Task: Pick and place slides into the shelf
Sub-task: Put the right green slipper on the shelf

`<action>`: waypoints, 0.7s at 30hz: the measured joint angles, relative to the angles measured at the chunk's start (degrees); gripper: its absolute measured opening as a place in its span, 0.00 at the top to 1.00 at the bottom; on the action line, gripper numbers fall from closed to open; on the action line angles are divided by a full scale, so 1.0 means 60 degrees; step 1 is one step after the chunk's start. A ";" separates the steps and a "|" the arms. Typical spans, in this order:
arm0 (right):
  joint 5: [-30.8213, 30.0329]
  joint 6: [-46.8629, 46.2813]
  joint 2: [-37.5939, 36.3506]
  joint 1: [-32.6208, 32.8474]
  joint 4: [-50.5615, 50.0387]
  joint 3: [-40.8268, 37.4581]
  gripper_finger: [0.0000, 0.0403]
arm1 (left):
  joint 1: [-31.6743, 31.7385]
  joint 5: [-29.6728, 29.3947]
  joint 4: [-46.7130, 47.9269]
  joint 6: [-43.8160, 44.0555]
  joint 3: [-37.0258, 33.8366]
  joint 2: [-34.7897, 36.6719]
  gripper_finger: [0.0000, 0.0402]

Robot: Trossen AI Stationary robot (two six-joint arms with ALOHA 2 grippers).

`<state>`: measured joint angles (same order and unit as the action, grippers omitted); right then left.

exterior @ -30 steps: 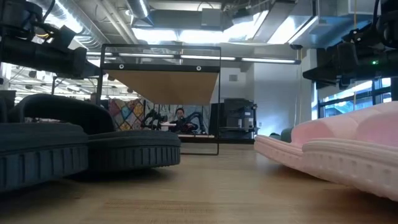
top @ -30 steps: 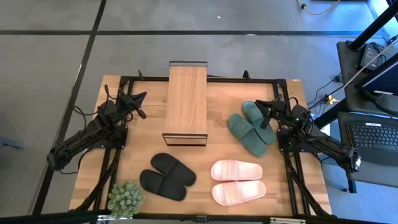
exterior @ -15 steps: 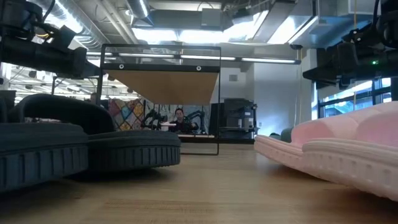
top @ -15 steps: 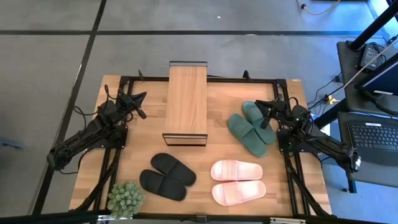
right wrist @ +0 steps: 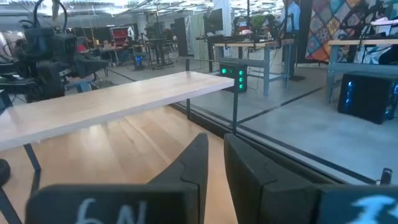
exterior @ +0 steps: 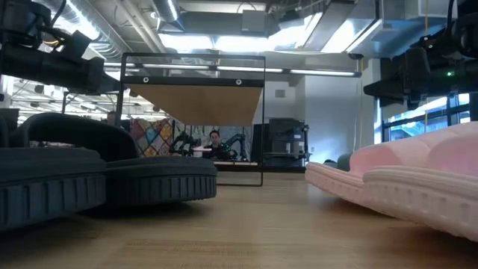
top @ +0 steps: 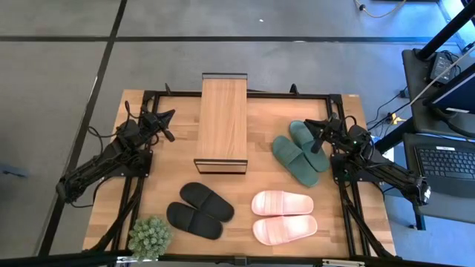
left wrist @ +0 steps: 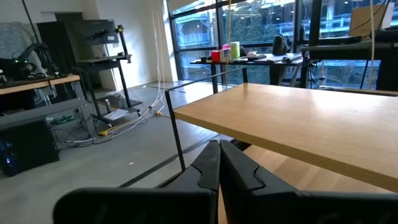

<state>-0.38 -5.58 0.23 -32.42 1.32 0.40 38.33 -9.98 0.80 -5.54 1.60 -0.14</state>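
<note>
Nothing has moved since the earlier frames: both arms and all six slides sit exactly where they were.

Left gripper [top: 167, 117] hovers off the shelf's [top: 222, 119] left side, fingers pressed together, holding nothing. Right gripper [top: 313, 126] sits over the far end of the green slides [top: 299, 151]; its fingers [right wrist: 198, 162] stand a narrow slit apart with nothing between them, so whether to call it closed, can't tell.

Shelf stands at the table's [top: 260, 178] far middle, wooden top bare. Green pair lies right of it, black slides [top: 199, 210] near the front left of centre, pink slides [top: 283, 216] just right of those. Potted plant [top: 150, 236] at the front left corner.
</note>
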 joint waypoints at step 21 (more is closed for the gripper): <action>0.0005 0.0019 0.0000 0.0000 0.0150 0.0000 0.84 | 0.0000 0.0004 0.0000 -0.0016 0.0000 -0.0001 1.00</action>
<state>-0.35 -5.46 0.23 -32.42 2.22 0.40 38.33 -9.96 0.80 -5.64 1.59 -0.15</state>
